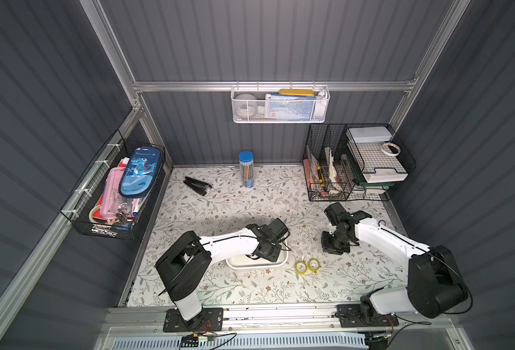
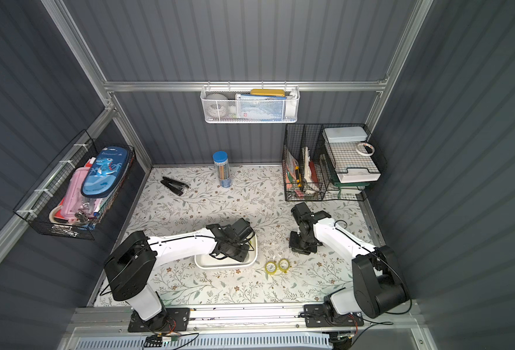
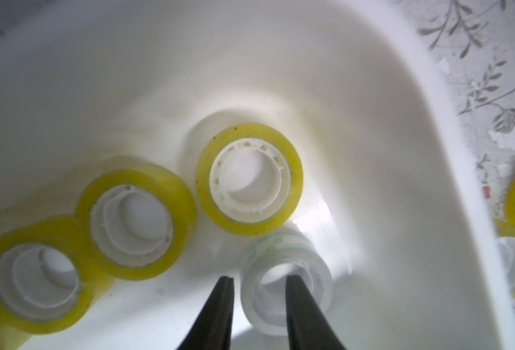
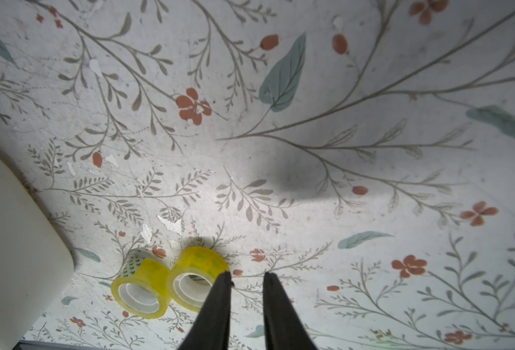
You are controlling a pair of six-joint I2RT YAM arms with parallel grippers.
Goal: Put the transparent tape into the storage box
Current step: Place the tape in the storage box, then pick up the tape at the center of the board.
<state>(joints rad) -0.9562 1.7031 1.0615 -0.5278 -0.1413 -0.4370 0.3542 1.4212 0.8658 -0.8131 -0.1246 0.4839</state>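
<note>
Two yellow tape rolls (image 4: pixel 141 291) lie touching on the floral mat (image 4: pixel 280 121), just beside the storage box (image 1: pixel 250 266). Inside it I see three yellow rolls (image 3: pixel 250 178) and a clear tape roll (image 3: pixel 280 242); my left gripper (image 3: pixel 259 277) stands parted astride its wall. Just beyond the loose pair, my right gripper (image 4: pixel 247 274) hovers, narrowly parted and empty.

Left gripper (image 3: pixel 259 278) points steeply down, jaws a little apart. Right gripper (image 4: pixel 247 274) hangs low, jaws narrowly parted, empty.

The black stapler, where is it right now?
In both top views the black stapler lies on the floral table near the back wall, left of the blue-capped pencil tube.
</note>
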